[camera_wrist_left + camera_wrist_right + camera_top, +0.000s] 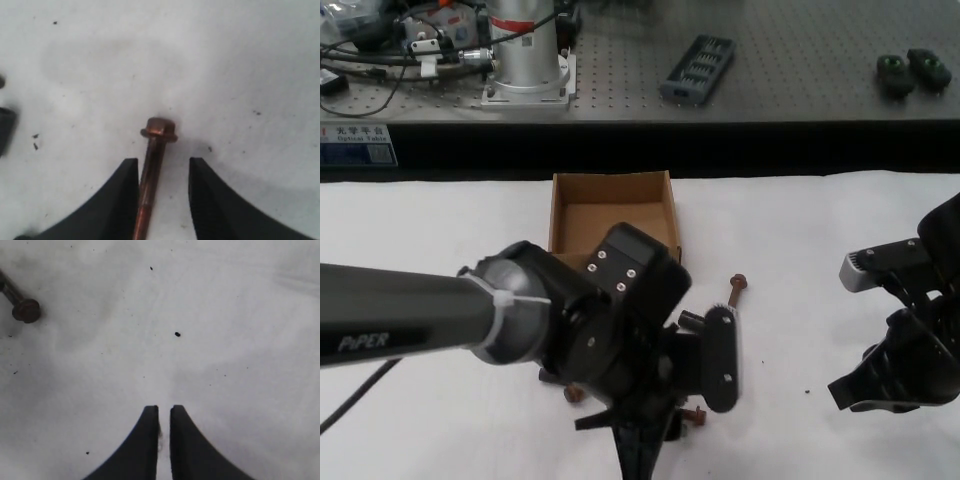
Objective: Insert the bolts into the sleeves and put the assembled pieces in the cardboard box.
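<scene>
Between the open fingers [112, 200] of the left gripper [162, 161], a copper bolt [154, 170] lies flat on the white desk [225, 60], its flanged head just past the tips. It looks light, rigid and smooth, likely to roll or slip, so a hold across the shank below the head seems best. Farther right, the right gripper [164, 409] is narrowed to a slit, apparently empty. The cardboard box [560, 215] sits beyond.

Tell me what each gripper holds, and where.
Left gripper: nothing clamped; its open fingers straddle the shank of the bolt, head free. Right gripper: nearly shut, nothing clearly held.
</scene>
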`<act>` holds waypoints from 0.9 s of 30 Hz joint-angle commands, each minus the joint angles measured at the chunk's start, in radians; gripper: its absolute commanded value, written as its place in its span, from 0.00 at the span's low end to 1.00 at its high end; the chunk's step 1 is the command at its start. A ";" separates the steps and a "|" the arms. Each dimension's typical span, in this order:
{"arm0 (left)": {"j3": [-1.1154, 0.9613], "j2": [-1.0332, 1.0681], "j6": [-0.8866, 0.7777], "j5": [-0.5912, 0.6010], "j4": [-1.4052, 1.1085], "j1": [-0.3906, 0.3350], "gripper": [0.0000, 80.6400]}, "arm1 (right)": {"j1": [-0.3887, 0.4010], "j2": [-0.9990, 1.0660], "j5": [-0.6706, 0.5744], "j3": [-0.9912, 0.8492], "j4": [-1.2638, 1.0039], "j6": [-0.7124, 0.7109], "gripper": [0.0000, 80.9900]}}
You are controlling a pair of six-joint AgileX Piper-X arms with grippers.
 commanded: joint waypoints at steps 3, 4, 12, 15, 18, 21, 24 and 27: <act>-0.014 0.006 0.008 0.005 0.002 -0.012 0.32 | -0.005 0.003 -0.003 -0.011 -0.009 -0.005 0.09; -0.014 0.012 0.008 0.003 0.002 -0.012 0.32 | -0.005 0.003 -0.003 -0.011 -0.009 -0.005 0.09; -0.014 0.050 0.071 -0.073 -0.009 -0.008 0.32 | -0.005 0.003 -0.030 -0.009 0.012 -0.005 0.09; -0.024 0.050 0.077 -0.117 -0.016 -0.006 0.32 | -0.005 0.003 -0.030 0.009 -0.002 -0.005 0.09; -0.043 0.050 0.076 -0.125 -0.020 -0.003 0.32 | -0.005 0.003 -0.035 0.043 -0.040 -0.005 0.09; -0.071 0.050 0.076 -0.132 -0.020 -0.003 0.32 | -0.005 0.003 -0.035 0.084 -0.065 0.004 0.09; -0.094 0.050 0.076 -0.148 -0.022 0.000 0.32 | -0.005 0.003 -0.037 0.128 -0.085 0.042 0.09; -0.097 0.050 0.076 -0.139 -0.046 0.009 0.32 | -0.005 0.003 -0.063 0.160 -0.101 0.071 0.09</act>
